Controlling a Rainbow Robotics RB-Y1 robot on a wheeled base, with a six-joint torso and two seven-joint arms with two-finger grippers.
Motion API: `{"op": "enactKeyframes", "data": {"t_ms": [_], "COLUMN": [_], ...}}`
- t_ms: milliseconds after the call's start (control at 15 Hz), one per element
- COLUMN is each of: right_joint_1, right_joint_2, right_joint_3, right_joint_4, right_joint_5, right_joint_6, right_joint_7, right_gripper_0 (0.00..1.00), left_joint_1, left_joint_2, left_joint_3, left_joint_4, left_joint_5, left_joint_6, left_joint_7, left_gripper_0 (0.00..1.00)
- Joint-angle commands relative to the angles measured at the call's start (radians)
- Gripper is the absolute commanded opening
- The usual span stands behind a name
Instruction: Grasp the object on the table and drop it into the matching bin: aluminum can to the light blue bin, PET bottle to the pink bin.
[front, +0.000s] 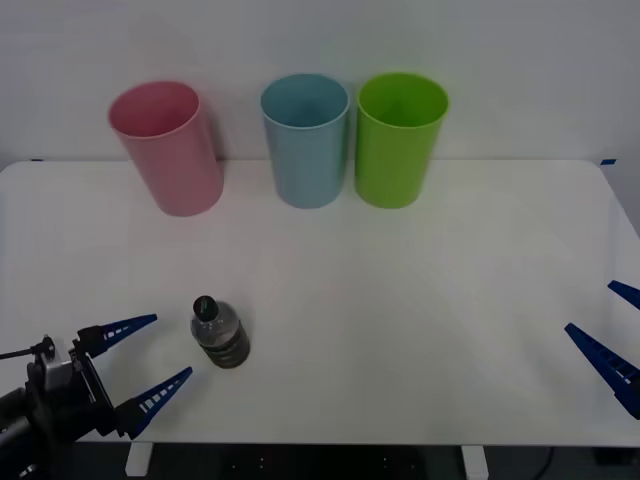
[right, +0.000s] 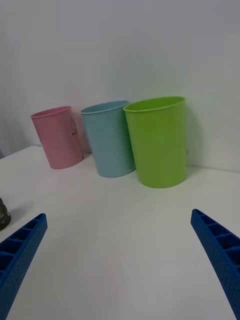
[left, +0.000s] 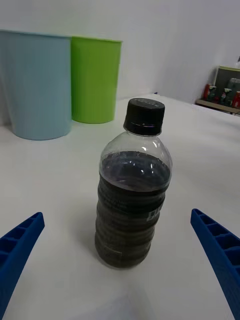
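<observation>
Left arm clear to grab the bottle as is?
Probably yes: the left gripper is open beside the upright PET bottle, nothing lying between them on the table.

The PET bottle (front: 220, 336) is small and clear with ribs, a black cap and dark drink inside. It stands up straight on the white table (front: 420, 290), near the front left. The tall pink bin (front: 168, 147) stands far back on the left. The light blue bin (front: 306, 139) stands to its right.
</observation>
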Motion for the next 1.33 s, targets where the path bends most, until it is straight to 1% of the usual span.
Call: {"op": "enactKeyframes", "data": {"t_ms": [67, 200, 533, 733, 933, 1333], "right_joint_1": [0.0, 0.0, 0.0, 0.0, 0.0, 0.0], "right_joint_2": [0.0, 0.0, 0.0, 0.0, 0.0, 0.0], "right_joint_3": [0.0, 0.0, 0.0, 0.0, 0.0, 0.0], "right_joint_4": [0.0, 0.0, 0.0, 0.0, 0.0, 0.0], "right_joint_5": [0.0, 0.0, 0.0, 0.0, 0.0, 0.0], "right_joint_6": [0.0, 0.0, 0.0, 0.0, 0.0, 0.0], "right_joint_7": [0.0, 0.0, 0.0, 0.0, 0.0, 0.0], "right_gripper_0": [1.0, 1.0, 1.0, 1.0, 1.0, 1.0], "left_joint_1": [-0.009, -0.017, -0.037, -0.04, -0.051, -0.085], "left_joint_2": [-0.056, -0.082, -0.122, -0.135, -0.135, -0.163], "left_joint_3": [0.001, 0.001, -0.001, -0.024, -0.066, -0.085], "left_joint_4": [0.0, 0.0, 0.009, 0.012, 0.012, 0.061], "left_joint_5": [-0.038, -0.06, -0.11, -0.113, -0.113, -0.115], "left_joint_6": [0.015, 0.025, 0.049, 0.069, 0.123, 0.137], "left_joint_7": [-0.028, -0.043, -0.065, -0.072, -0.085, -0.112], "left_gripper_0": [1.0, 1.0, 1.0, 1.0, 1.0, 1.0]}}
